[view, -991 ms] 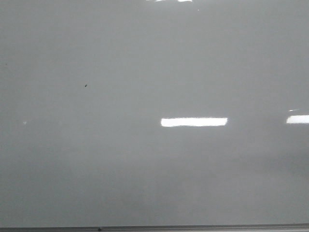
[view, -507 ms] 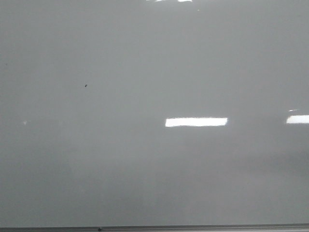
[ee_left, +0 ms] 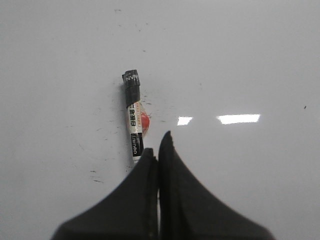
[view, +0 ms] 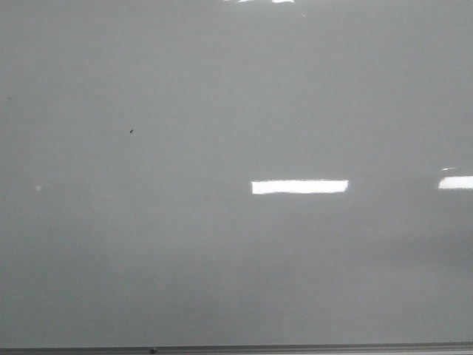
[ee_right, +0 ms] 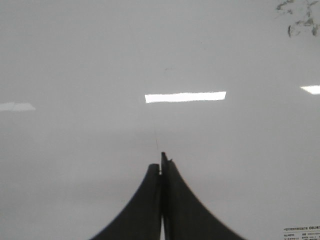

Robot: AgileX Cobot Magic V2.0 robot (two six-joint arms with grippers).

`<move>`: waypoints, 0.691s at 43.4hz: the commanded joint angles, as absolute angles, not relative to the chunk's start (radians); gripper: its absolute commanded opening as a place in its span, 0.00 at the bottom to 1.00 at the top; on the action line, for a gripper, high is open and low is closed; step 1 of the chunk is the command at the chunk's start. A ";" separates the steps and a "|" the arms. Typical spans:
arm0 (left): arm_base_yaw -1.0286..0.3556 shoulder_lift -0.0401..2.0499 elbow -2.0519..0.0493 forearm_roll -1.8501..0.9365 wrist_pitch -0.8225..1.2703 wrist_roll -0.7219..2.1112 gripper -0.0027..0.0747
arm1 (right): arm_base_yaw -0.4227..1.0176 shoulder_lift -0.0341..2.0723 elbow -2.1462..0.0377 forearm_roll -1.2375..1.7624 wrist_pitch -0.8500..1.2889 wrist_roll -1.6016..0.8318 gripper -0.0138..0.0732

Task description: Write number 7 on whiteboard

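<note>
The whiteboard (view: 236, 244) fills the front view, glossy pale grey, with its thin grey frame edge along the bottom. No number 7 shows on it, only a tiny dark speck (view: 131, 132). Neither gripper shows in the front view. In the left wrist view my left gripper (ee_left: 158, 145) is shut and empty, and a white marker with a black cap (ee_left: 134, 122) lies on the pale surface just beyond its fingertips, slightly to one side. In the right wrist view my right gripper (ee_right: 159, 161) is shut and empty over the bare pale surface.
A small red spot (ee_left: 145, 120) sits beside the marker, with faint scuff marks around it. Dark smudges (ee_right: 300, 20) and a printed label (ee_right: 302, 232) lie at the edges of the right wrist view. Bright light reflections (view: 299, 186) cross the board.
The left end of the bright reflection on the board has shifted slightly. Nothing else has visibly changed.
</note>
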State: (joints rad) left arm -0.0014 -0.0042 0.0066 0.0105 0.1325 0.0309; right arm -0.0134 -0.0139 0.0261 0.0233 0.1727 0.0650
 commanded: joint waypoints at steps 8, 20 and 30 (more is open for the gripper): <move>-0.001 -0.019 0.009 0.000 0.046 0.024 0.01 | -0.013 -0.029 0.023 0.011 0.096 0.058 0.09; -0.001 -0.019 -0.005 -0.015 -0.118 0.022 0.01 | -0.013 -0.029 -0.007 0.011 0.016 0.058 0.09; -0.001 -0.006 -0.194 0.000 -0.074 0.022 0.01 | -0.013 -0.021 -0.214 0.011 0.202 0.058 0.09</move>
State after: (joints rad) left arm -0.0014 -0.0042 -0.0919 0.0000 -0.0194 0.0309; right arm -0.0134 -0.0139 -0.1041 0.0233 0.2022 0.0650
